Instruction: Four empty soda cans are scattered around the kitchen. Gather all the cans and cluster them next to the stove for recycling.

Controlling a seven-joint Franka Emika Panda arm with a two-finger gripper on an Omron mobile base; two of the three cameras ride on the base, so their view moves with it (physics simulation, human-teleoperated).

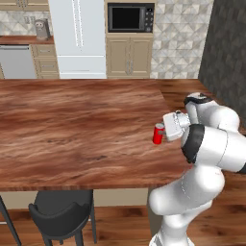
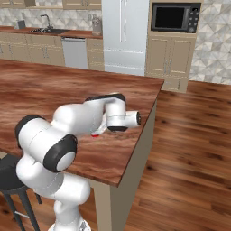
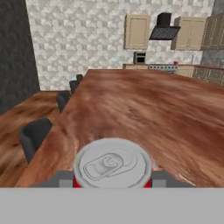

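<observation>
Fingers (image 3: 65,179) pinching red soda can (image 1: 158,134) w/ gripper (image 1: 162,133); keep it upright, lift clear of island counter (image 1: 72,129) b4 heading to stove (image 3: 162,67).

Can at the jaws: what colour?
Red can with a silver top; clearest in the left base view.

Wood island (image 1: 72,125), white fridge (image 1: 77,38), plank floor (image 2: 189,149)

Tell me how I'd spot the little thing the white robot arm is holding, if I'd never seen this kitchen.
Find the long wooden island counter in the middle of the kitchen, with dark stools along one side. Near its far-right edge, the gripper is shut on a small red soda can with a silver top and pull tab, standing upright. It is the one red thing on that brown wood.
</observation>
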